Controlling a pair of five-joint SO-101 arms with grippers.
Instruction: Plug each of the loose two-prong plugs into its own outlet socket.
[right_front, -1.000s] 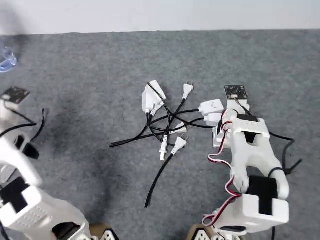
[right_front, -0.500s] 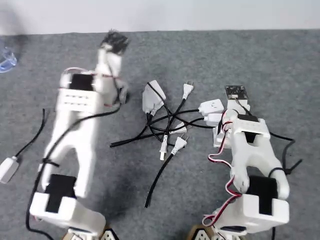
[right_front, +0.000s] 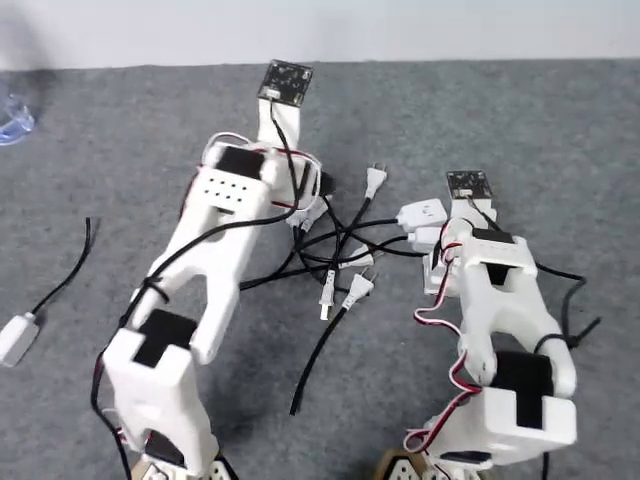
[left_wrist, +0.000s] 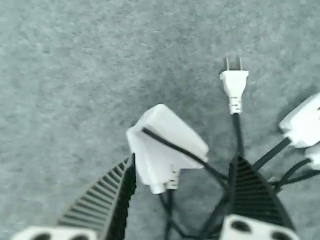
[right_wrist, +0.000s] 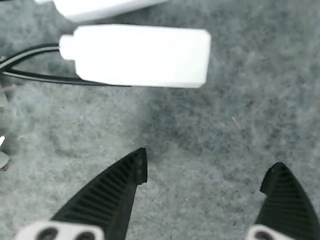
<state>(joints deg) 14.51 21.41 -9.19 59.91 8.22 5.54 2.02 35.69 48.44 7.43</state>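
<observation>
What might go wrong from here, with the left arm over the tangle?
1. The left gripper is open over a socket with a black cord lying across it; closing may pinch the cord too.
2. The cords are tangled, so lifting the socket could drag the plug along.

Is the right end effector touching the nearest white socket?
Apart: the right wrist view shows carpet between the right end effector and the nearest white socket.

A grey carpet-like mat (right_front: 100, 150) covers the table; a pale wall (right_front: 400, 30) runs along its far edge; a clear, bluish-tinted object (right_front: 12, 118), cut off by the frame, sits at the mat's far left corner.
</observation>
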